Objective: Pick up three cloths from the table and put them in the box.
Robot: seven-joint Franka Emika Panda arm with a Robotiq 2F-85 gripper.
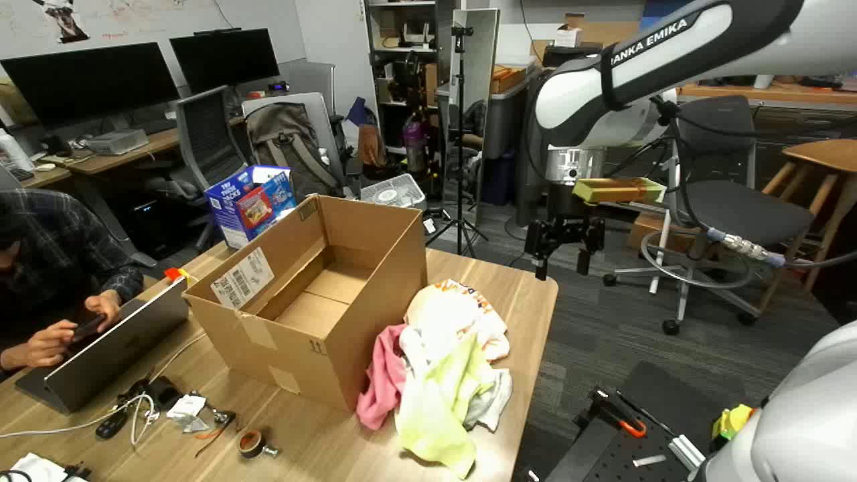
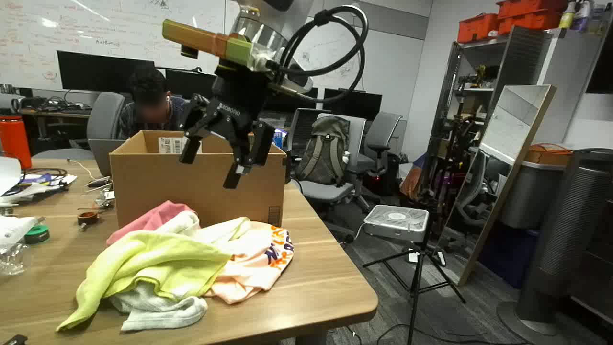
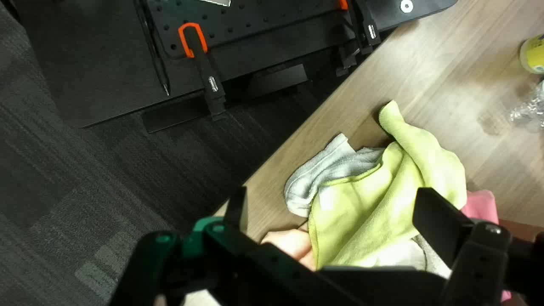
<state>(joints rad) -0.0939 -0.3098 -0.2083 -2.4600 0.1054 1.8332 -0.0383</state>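
Observation:
A heap of cloths lies on the wooden table (image 1: pixel 522 308) right beside the cardboard box (image 2: pixel 191 191). Topmost is a yellow-green cloth (image 3: pixel 374 212). A pale grey-white cloth (image 2: pixel 163 311) pokes out beneath it, and a cream-peach cloth (image 2: pixel 258 263) with orange lettering spreads to one side. A pink cloth (image 1: pixel 383 381) is squeezed between the heap and the box. The box stands open at the top, with only brown cardboard visible inside. My gripper (image 1: pixel 562 264) hangs above the table, pointing down. Its jaws are wide apart with nothing between them; in the wrist view the heap appears beyond the fingers.
A person sits behind a laptop (image 1: pixel 120 355) at the table. A blue printed carton (image 1: pixel 251 207) stands behind the box. Cables, a tape roll (image 1: pixel 252 443) and small parts lie on the tabletop. A black perforated platform (image 3: pixel 255 25) borders the table edge.

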